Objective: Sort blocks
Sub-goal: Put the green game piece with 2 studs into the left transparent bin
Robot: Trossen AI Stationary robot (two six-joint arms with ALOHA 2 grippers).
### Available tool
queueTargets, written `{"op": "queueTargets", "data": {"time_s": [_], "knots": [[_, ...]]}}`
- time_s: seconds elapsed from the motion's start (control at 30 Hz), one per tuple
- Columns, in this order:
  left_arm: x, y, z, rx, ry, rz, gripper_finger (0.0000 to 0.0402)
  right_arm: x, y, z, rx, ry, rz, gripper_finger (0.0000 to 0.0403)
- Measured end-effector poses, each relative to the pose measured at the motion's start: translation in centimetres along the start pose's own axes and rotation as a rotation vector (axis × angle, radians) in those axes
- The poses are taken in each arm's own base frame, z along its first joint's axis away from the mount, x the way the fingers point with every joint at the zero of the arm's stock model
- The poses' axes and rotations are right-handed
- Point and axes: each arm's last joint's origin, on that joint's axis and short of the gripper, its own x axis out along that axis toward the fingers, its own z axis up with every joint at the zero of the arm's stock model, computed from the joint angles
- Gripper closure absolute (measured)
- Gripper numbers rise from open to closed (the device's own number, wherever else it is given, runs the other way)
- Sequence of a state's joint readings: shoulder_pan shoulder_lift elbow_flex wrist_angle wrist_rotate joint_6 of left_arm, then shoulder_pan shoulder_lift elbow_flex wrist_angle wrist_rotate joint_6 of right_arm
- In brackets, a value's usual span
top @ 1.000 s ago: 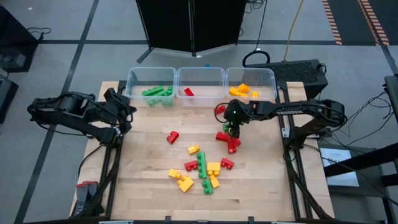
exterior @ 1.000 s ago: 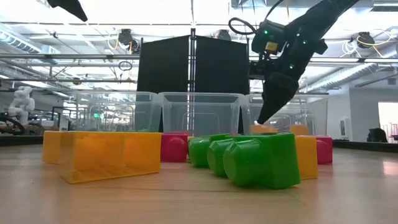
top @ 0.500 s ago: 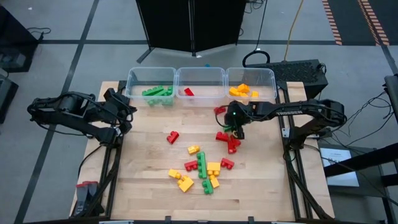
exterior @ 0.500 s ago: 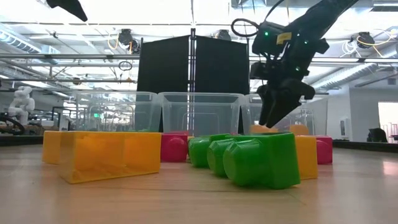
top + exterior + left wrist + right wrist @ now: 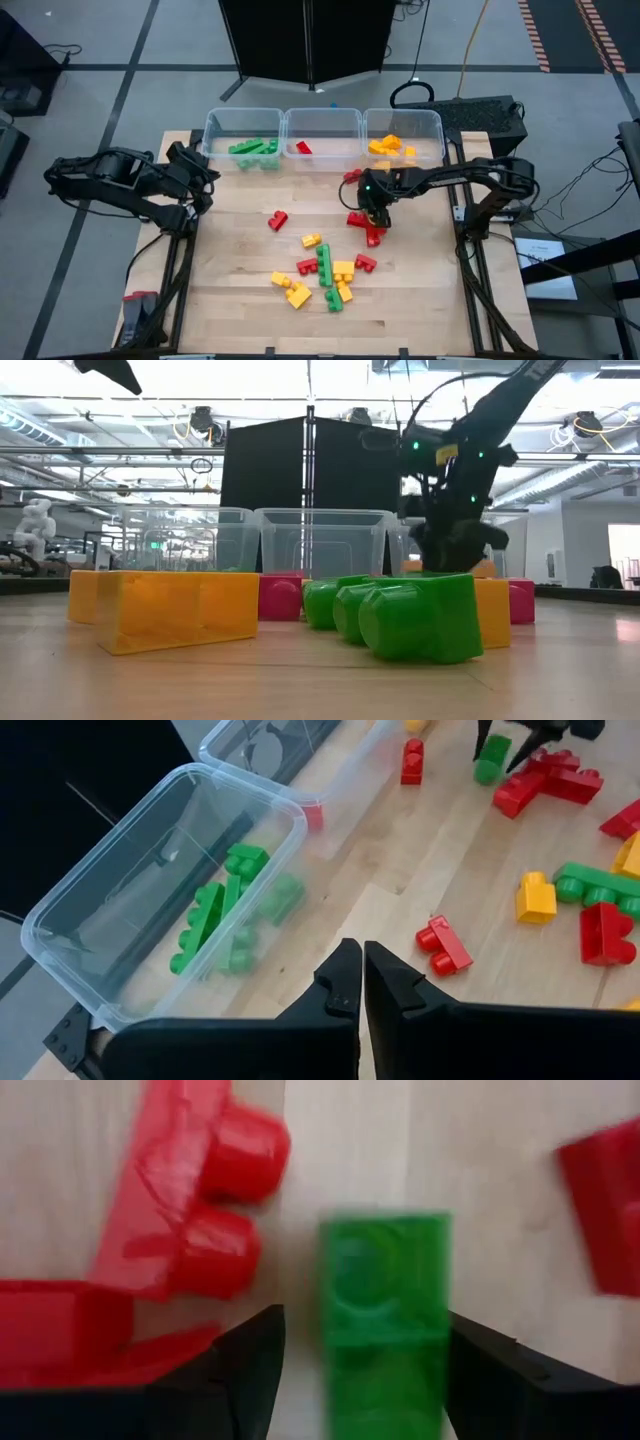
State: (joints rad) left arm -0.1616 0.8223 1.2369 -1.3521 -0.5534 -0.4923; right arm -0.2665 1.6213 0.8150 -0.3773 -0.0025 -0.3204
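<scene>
Right claw [image 5: 385,1370] seemingly open astride green block [image 5: 385,1315]; left arm idle.

Red, green, yellow blocks [image 5: 325,268] scattered mid-table.

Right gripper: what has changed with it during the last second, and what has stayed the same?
The right gripper has come down toward the table, its jaws open on either side of a small green block beside a red block; it has not closed on it yet. The left gripper stays shut at the left edge of the table. The other blocks and the three bins lie as before.
</scene>
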Motion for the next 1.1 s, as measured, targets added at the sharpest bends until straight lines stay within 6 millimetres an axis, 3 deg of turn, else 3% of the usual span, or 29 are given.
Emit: {"op": "queueTargets", "data": {"time_s": [0.17,0.33,0.63,0.77,0.97,1.1], "knots": [[0.0,0.0,0.0,-0.024,0.0,0.001,0.0402,1.1,0.2,0.0,0.012,0.049,0.023,0.0197],[0.0,0.0,0.0,-0.026,0.0,0.001,0.0402,0.7,0.2,0.7,0.016,0.079,0.026,0.0285],[0.0,0.0,0.0,-0.025,0.0,0.001,0.0402,-1.3,-0.8,3.6,0.134,0.031,0.008,0.0286],[0.0,0.0,0.0,-0.025,0.0,0.001,0.0402,-3.6,-1.8,6.7,0.184,-0.083,-0.018,0.0286],[0.0,0.0,0.0,-0.025,0.0,0.002,0.0402,-9.2,-4.1,13.1,0.235,-0.427,-0.157,0.0286],[0.0,0.0,0.0,-0.024,0.0,0.002,0.0402,-10.8,-5.7,16.9,0.258,-0.588,-0.253,0.0286]]}}
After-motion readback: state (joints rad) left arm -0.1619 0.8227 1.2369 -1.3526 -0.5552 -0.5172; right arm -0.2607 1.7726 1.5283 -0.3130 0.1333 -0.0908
